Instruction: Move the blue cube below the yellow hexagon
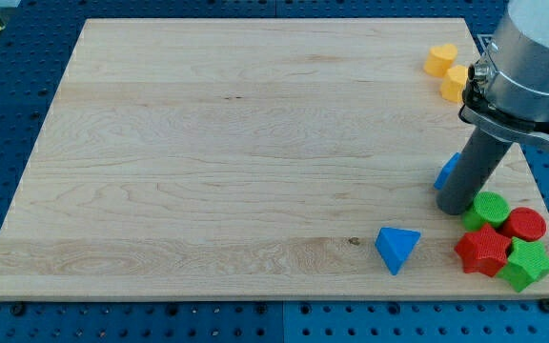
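The blue cube (446,172) lies near the board's right edge, mostly hidden behind my rod, with only its left corner showing. My tip (454,207) rests on the board just below and right of the cube, touching or nearly touching it. Two yellow blocks sit at the view's top right. The upper one (439,59) looks like a heart. The lower one (455,83) is partly hidden by the arm, but looks hexagonal. The cube is below both yellow blocks, well apart from them.
A blue triangle (396,249) lies at the bottom, left of my tip. A green cylinder (490,207), a red cylinder (525,224), a red star (482,250) and a green star (528,264) cluster at the bottom right, just right of my tip. The wooden board (217,162) ends close by.
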You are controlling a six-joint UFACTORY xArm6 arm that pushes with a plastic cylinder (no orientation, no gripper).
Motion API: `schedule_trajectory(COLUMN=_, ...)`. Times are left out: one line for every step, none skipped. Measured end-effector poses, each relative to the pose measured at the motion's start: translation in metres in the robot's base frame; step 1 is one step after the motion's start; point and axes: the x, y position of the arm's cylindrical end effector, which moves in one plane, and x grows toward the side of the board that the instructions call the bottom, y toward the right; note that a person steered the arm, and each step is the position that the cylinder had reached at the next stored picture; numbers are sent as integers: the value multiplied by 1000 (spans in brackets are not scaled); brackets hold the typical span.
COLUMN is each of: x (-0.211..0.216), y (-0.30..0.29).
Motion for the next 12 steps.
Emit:
schedule_trajectory(x=-8, y=0)
schedule_trajectory(x=-16, y=0)
schedule_trajectory(x=-26, y=0)
schedule_trajectory(x=-36, y=1)
schedule_trajectory(x=-33, y=13)
schedule_trajectory(x=-33, y=24)
schedule_trajectory(x=-34, y=38)
schedule_trajectory(x=-39, y=45)
schedule_trajectory(x=-48, y=45)
schedule_trajectory(x=-56, y=45)
schedule_trajectory(x=-59, y=50)
schedule_trajectory(x=-60, y=61)
